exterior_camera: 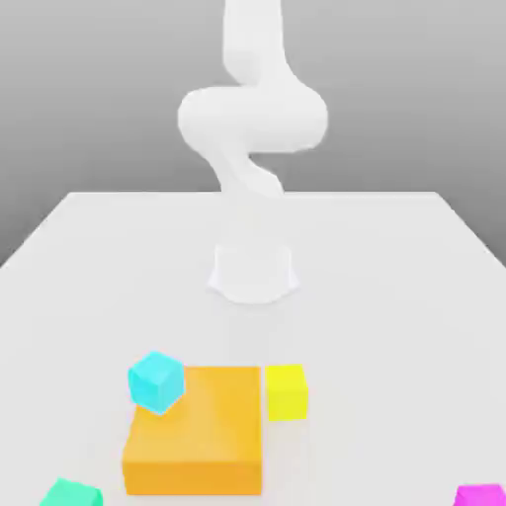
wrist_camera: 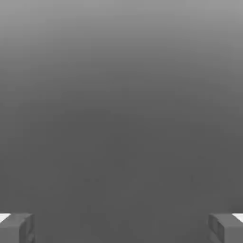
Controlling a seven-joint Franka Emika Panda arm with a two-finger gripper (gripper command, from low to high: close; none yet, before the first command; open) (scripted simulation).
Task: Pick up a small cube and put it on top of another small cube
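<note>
The magenta cube (exterior_camera: 480,496) lies at the exterior view's lower right, cut by the frame. My gripper (wrist_camera: 121,228) is wide open, empty. Bare tabletop (exterior_camera: 380,395) separates cube from yellow cube (exterior_camera: 287,392), lower centre.

Count one cyan cube (exterior_camera: 156,382), one yellow cube (exterior_camera: 287,392), one green cube (exterior_camera: 72,494) and one magenta cube (exterior_camera: 481,496), making four cubes in all. Add one orange slab (exterior_camera: 196,425) for five coloured blocks. Count one robot arm (exterior_camera: 253,119) and one desk (exterior_camera: 395,326) besides.
</note>
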